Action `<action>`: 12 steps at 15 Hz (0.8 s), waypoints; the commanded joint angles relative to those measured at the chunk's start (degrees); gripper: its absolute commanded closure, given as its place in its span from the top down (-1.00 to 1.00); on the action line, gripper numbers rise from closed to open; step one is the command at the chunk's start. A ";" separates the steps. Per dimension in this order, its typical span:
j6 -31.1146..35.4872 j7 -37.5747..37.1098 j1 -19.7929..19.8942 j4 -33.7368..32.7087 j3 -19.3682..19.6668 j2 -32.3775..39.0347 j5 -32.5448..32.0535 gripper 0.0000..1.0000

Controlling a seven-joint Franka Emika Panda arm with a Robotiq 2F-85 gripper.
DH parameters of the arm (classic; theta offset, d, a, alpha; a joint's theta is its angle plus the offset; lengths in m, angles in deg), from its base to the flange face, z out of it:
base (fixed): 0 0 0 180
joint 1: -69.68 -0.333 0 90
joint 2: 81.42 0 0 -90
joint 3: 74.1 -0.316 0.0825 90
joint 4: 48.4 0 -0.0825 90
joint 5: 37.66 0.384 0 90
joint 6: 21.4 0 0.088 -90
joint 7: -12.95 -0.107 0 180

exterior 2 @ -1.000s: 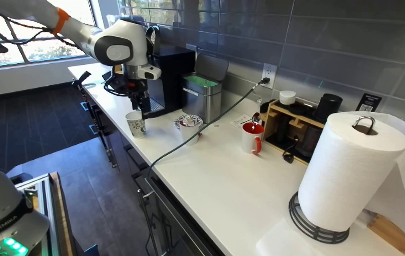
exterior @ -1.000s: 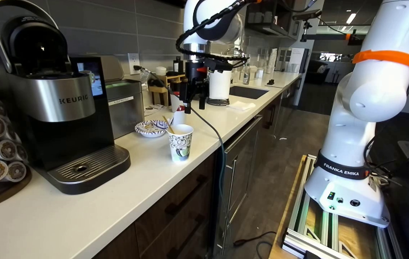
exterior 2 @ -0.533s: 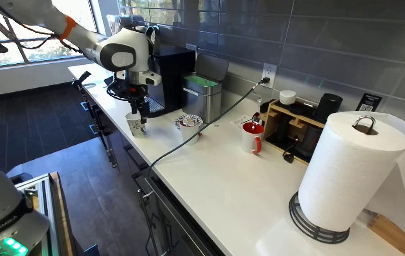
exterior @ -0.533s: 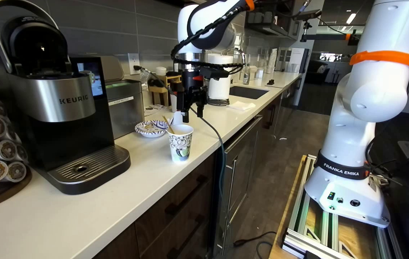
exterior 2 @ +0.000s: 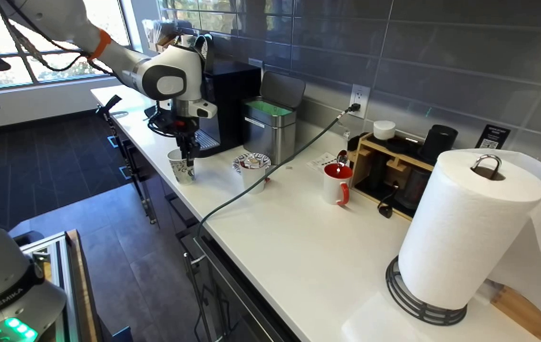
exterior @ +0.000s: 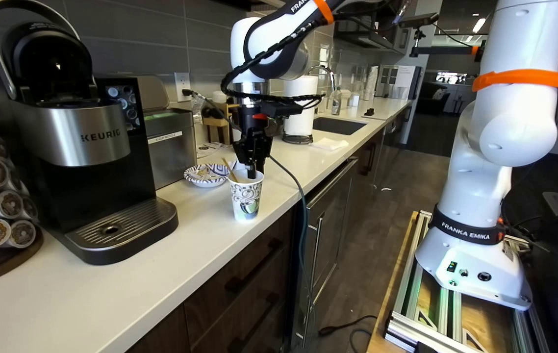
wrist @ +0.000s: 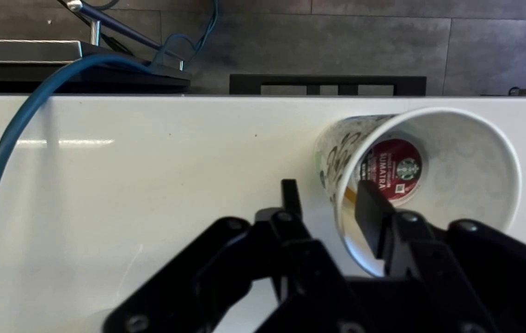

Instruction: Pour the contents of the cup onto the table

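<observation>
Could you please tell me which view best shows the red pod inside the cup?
The wrist view: it looks into the cup, so "SUMATRA" on the red pod reads clearly. In both exterior views, the cup's wall hides the pod.

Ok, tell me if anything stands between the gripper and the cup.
Nothing visible blocks the gripper; its open jaws straddle the rim of the cup in the wrist view. A brown stick inside shows beside the inner finger and might get pinched.
</observation>
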 commanded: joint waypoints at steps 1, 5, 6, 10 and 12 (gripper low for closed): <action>0.38 -2.75 -0.52 -1.94 0.11 2.45 -1.91 -0.84; -1.72 -2.92 -1.10 -2.19 -0.19 -0.19 -3.25 -1.00; -1.98 -2.75 -1.21 -2.06 -0.25 -1.12 -3.51 -0.98; -7.59 -4.43 -0.65 0.44 0.09 -9.06 -5.09 -0.98; -11.23 -10.91 0.85 1.73 0.48 -13.97 -9.19 -0.98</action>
